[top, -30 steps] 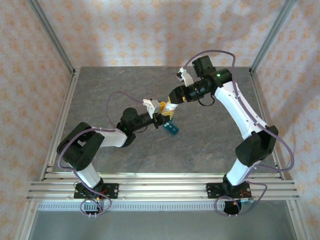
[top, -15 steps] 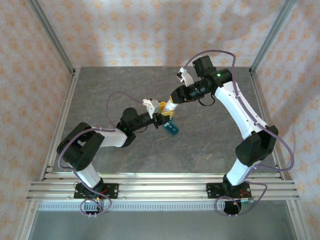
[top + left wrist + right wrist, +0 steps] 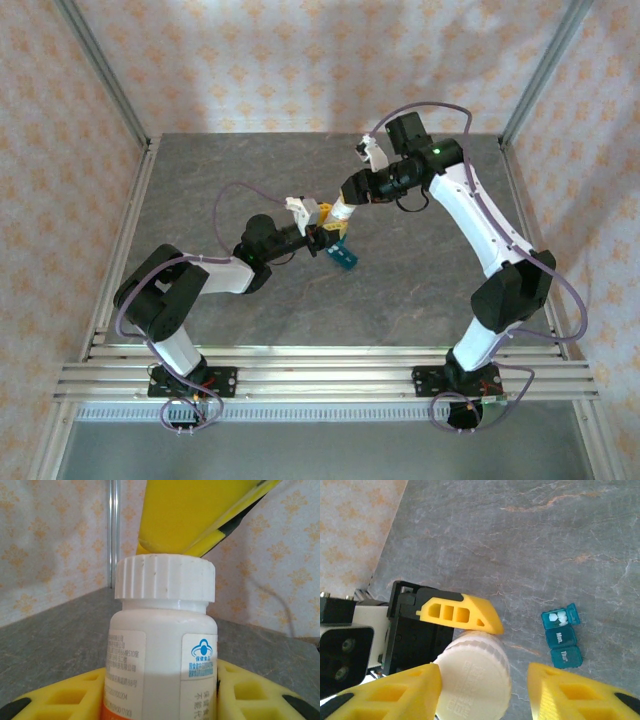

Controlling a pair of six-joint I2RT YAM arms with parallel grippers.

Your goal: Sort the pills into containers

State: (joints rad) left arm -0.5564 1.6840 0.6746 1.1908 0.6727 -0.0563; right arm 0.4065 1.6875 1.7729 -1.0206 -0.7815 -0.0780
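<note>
Grey table [image 3: 520, 540]: teal three-cell pill box [image 3: 562, 636], one cell open; left claw [image 3: 322, 238] grips bottle [image 3: 160, 650], right claw [image 3: 482, 680] parted

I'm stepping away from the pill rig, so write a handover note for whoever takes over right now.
Left gripper: shut on the white bottle, cap on.
Right gripper: open, fingers either side of the cap.
Teal pill box lies on the table.
Done: one end compartment holds white pills.
Left: uncap the bottle, probably fill the two shut compartments.
</note>
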